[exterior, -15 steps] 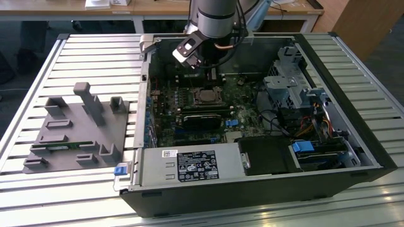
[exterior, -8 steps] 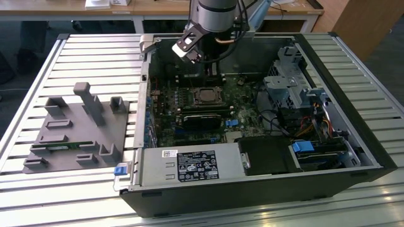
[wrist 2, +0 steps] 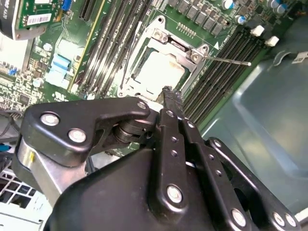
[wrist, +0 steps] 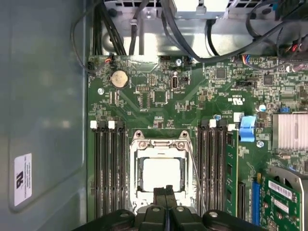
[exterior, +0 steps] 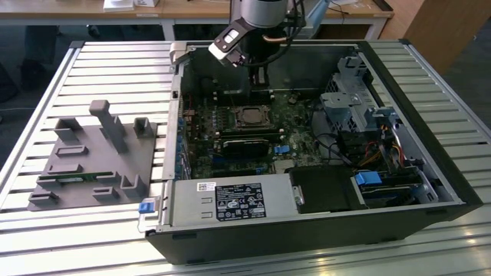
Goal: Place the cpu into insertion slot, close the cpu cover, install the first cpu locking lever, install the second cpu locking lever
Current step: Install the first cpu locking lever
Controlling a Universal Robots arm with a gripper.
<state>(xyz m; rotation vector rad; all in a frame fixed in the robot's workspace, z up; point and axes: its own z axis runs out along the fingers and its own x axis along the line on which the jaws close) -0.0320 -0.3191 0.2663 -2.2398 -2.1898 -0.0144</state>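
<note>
The arm (exterior: 263, 10) has a silver-grey cylindrical wrist section. A thin brownish cable (exterior: 277, 39) loops beside it. A white-and-black camera block (exterior: 229, 45) is mounted on its side. The gripper (wrist 2: 168, 95) is matte black throughout, built of flat, rounded link plates (wrist 2: 91, 122) pinned with bright silver screws (wrist 2: 50, 119). Its fingers (wrist: 160, 197) are narrow and black. A small yellow mark (wrist 2: 32, 157) sits on the grey metal housing (wrist 2: 41, 171).

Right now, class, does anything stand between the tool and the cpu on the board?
Nothing visible does. In the first wrist view the shut tool sits just off the edge of the cpu cover, and the pale top of the cpu shows bare through the cover's cut-out. A thin lever juts out sideways, clear of that gap.
</note>
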